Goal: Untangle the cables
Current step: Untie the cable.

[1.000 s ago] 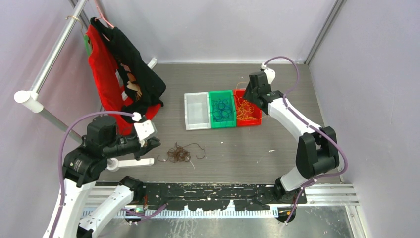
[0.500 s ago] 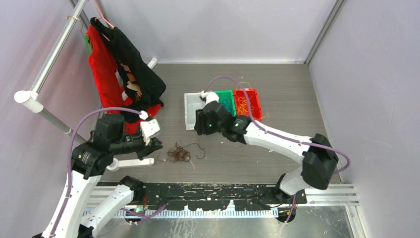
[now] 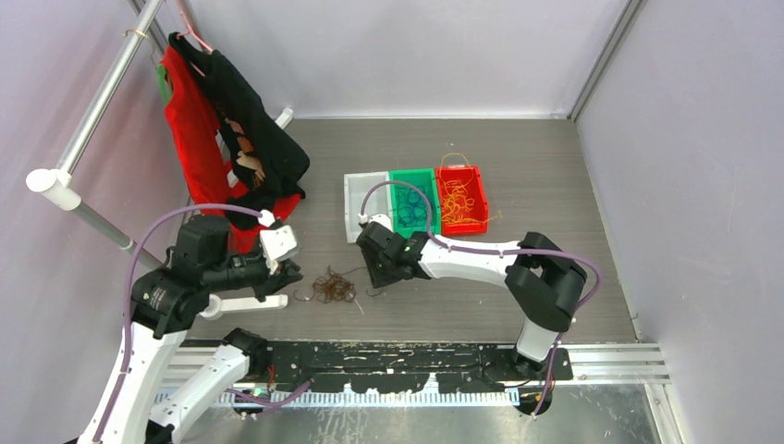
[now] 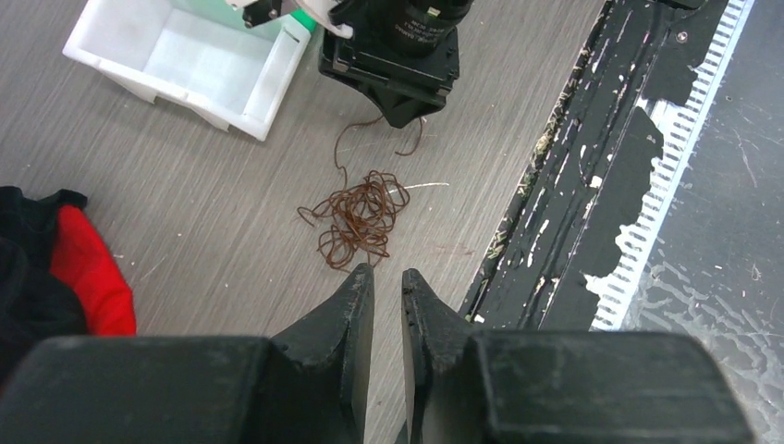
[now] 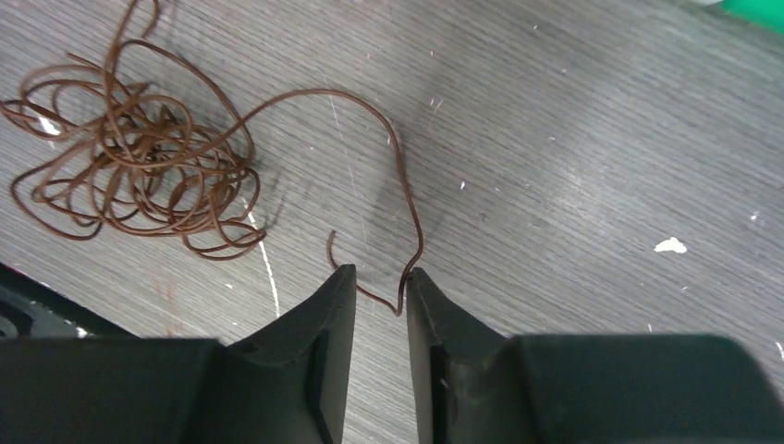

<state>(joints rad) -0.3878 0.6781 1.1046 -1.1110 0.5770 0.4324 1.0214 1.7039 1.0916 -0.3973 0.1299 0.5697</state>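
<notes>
- Brown tangle (image 5: 129, 157) of thin wiry cables lies on the grey table (image 3: 518, 166), toward the near edge and between the two arms.
- One loose strand (image 5: 370, 111) arcs out of it toward 3 o'clock in the top view and ends in a small hook.
- That hooked end lies right between the tips of the right gripper (image 5: 374, 277). The jaws stand narrow with a gap showing on either side of the strand, so it is not yet pinched.
- At 9 o'clock of the tangle, the left gripper (image 4: 386, 277) hovers well above the table. Its jaws are only a slit apart, with nothing between them.
- At about 1 o'clock from the tangle stand three bins in a row. The white bin (image 3: 354, 209) looks bare, the green bin (image 3: 413, 176) holds blue cables (image 3: 413, 205), and the red bin (image 3: 461, 172) holds yellow-orange cables (image 3: 459, 199).
- Step in hand, as I judge it: taking the free brown end so one strand can be drawn out of the clump.
- The next move likely calls for pinching that end firmly, then pulling slowly away toward 3 o'clock. The left gripper may need to pin the heap, or the whole clump could drag along.
</notes>
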